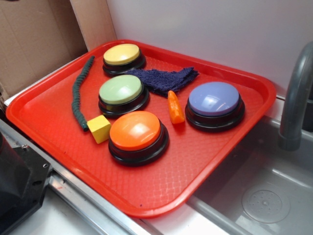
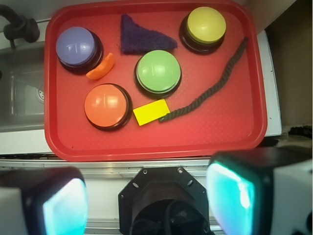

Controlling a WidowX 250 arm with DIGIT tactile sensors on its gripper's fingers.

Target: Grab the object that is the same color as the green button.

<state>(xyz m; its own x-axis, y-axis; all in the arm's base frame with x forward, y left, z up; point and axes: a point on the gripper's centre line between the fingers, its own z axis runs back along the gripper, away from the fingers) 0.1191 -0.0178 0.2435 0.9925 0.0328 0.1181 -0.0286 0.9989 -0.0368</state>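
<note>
The object, a long dark green ribbed cord (image 1: 77, 93) (image 2: 215, 88), lies along one side of the red tray (image 1: 195, 161) (image 2: 220, 127). One of its ends reaches the yellow block (image 1: 99, 128) (image 2: 151, 112). The pale green button (image 1: 121, 89) (image 2: 158, 71) sits on a black base mid-tray, beside the cord and apart from it. In the wrist view my gripper (image 2: 146, 196) hangs high above the robot base, outside the tray's near edge, open with nothing between its fingers. It is far from the cord. The exterior view does not show the gripper.
Also on the tray are a yellow button (image 1: 122, 54) (image 2: 206, 23), an orange button (image 1: 135, 130) (image 2: 106, 103), a purple-blue button (image 1: 214, 99) (image 2: 76, 44), a dark blue cloth (image 1: 164, 78) (image 2: 142, 41) and an orange piece (image 1: 175, 107) (image 2: 101, 68). A sink (image 1: 264, 196) with a faucet (image 1: 296, 98) borders the tray.
</note>
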